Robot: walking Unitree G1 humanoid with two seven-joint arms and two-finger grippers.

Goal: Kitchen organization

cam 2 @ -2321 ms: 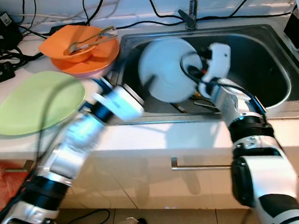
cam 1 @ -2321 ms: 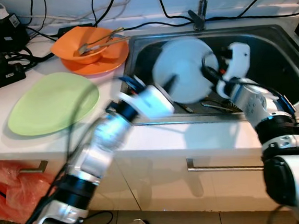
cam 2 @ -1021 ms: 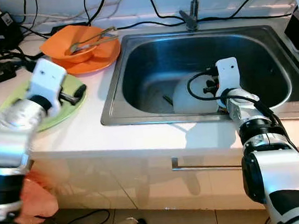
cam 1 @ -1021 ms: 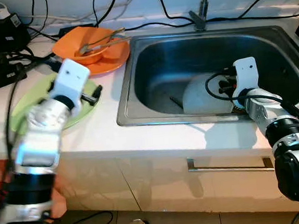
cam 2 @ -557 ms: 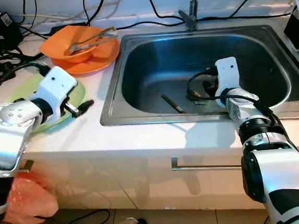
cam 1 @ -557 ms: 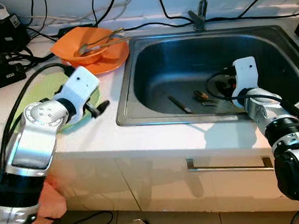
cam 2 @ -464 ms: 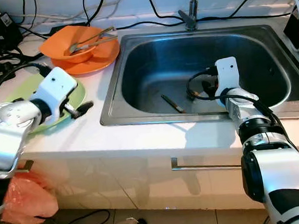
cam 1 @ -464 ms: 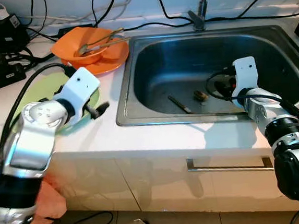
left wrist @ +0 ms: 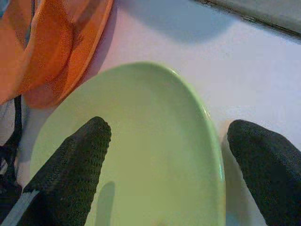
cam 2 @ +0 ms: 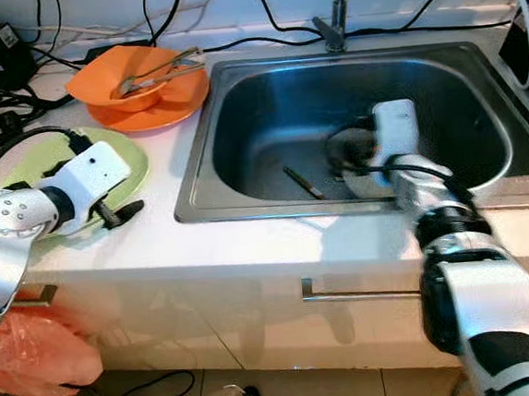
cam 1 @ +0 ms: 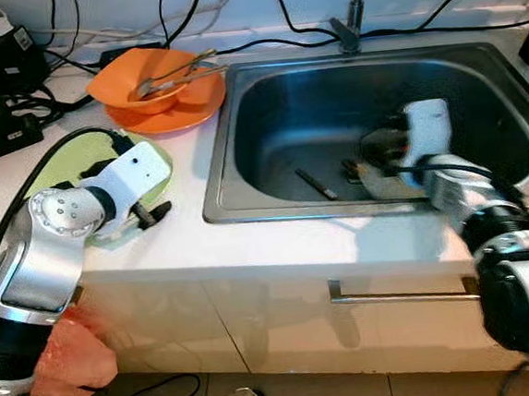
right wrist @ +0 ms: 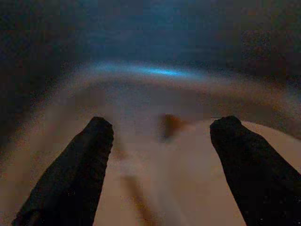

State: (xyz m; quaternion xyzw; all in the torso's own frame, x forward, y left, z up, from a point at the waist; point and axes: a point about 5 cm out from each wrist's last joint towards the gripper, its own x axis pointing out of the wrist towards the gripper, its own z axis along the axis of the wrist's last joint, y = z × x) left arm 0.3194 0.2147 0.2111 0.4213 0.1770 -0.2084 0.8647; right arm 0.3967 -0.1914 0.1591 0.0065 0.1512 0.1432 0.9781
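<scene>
Currently the left gripper [left wrist: 164, 155] is held over the green plate [left wrist: 141, 141] on the counter [cam 1: 277, 238], its fingers [left wrist: 70, 165] spread wide to either side of the plate's near rim and closed on nothing. From the head views, the plate lies at about nine o'clock of the sink [cam 1: 237, 98], with the orange bowl [cam 1: 148, 83] and its tongs [cam 1: 175, 74] just beyond at twelve o'clock of the plate. The plate's long axis is judged to run between the fingers, so the left arm is plainly the nearer one. The right gripper [right wrist: 164, 141] is lowered inside the sink, fingers apart and empty, near a utensil [cam 1: 317, 182] on the basin floor.
</scene>
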